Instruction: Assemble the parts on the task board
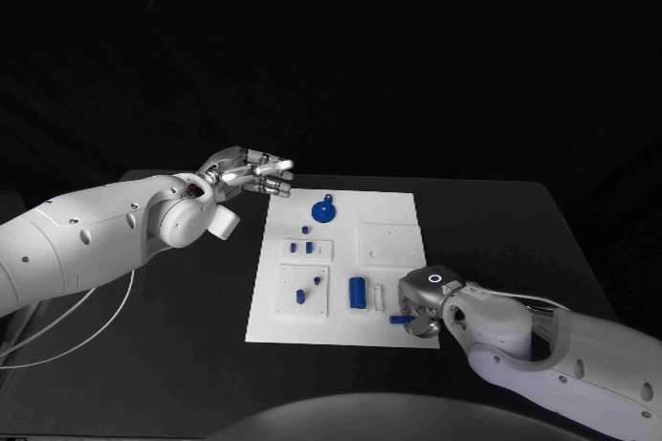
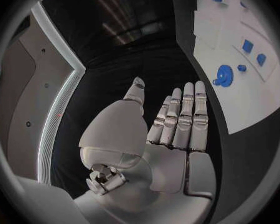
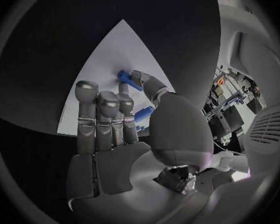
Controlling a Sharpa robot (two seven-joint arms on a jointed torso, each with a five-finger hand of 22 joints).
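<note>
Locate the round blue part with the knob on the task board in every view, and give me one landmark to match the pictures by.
Head view: round blue part lies at the far end of the task board, near the left hand.
Left wrist view: it lies on the board, beyond the hand's fingertips.
Right wrist view: I cannot find it.
Shared landmark: the white task board.

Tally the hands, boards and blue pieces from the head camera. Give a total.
Hands: 2 (left hand, right hand)
Board: 1
Blue pieces: 9 that can be made out. The smallest are hard to separate, and the right hand may hide more.
Total: 12
</note>
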